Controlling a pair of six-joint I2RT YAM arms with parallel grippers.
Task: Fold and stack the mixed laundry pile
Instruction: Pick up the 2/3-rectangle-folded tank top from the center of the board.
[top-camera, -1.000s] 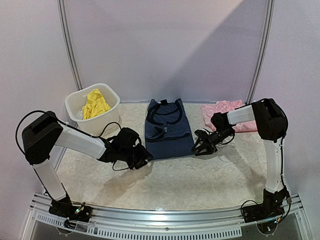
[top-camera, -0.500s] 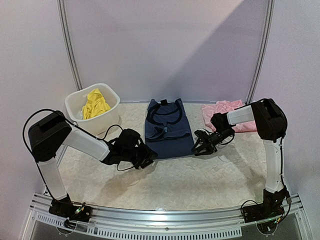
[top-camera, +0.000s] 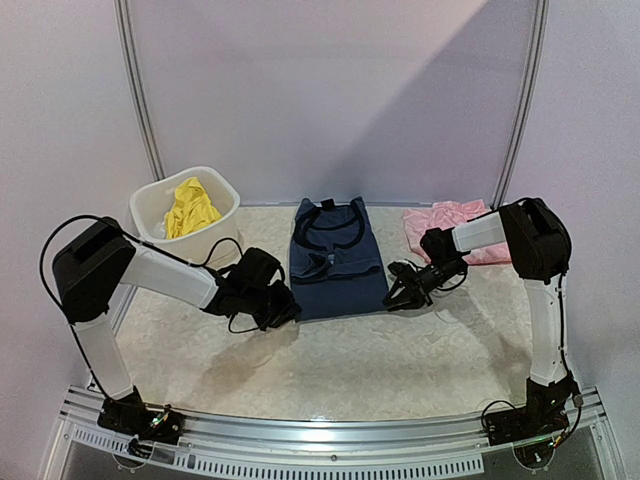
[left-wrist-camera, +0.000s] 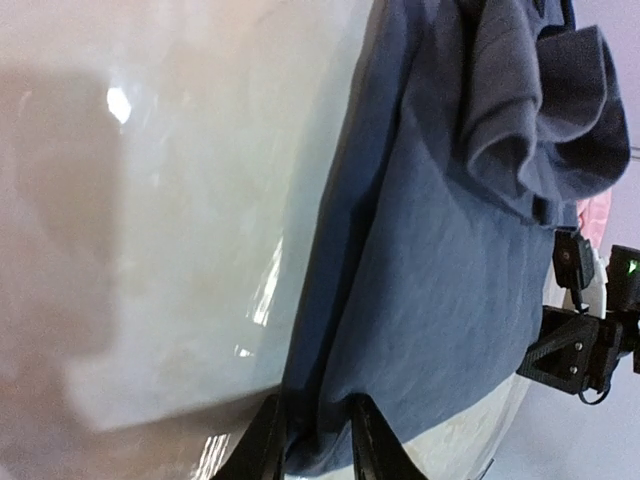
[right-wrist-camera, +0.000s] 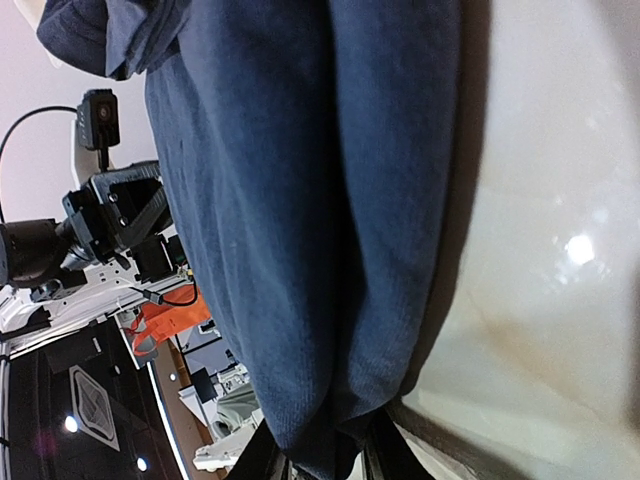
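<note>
The navy top (top-camera: 335, 262) lies flat in the middle of the table, neck toward the back. My left gripper (top-camera: 285, 305) is shut on its near left corner; in the left wrist view the navy cloth (left-wrist-camera: 440, 270) is pinched between the fingers (left-wrist-camera: 262, 445). My right gripper (top-camera: 393, 296) is part open at the near right corner; the right wrist view shows the bunched navy hem (right-wrist-camera: 330, 300) between the fingers (right-wrist-camera: 380, 450). A pink ruffled piece (top-camera: 445, 226) lies at the back right. A yellow piece (top-camera: 190, 208) sits in the white tub (top-camera: 220, 190).
The white tub stands at the back left of the table. Metal frame posts (top-camera: 140, 100) rise at both back corners. A metal rail (top-camera: 330, 440) runs along the near edge.
My left gripper has shifted slightly toward the top's near left corner. My right gripper has barely moved. The navy top stays flat.
</note>
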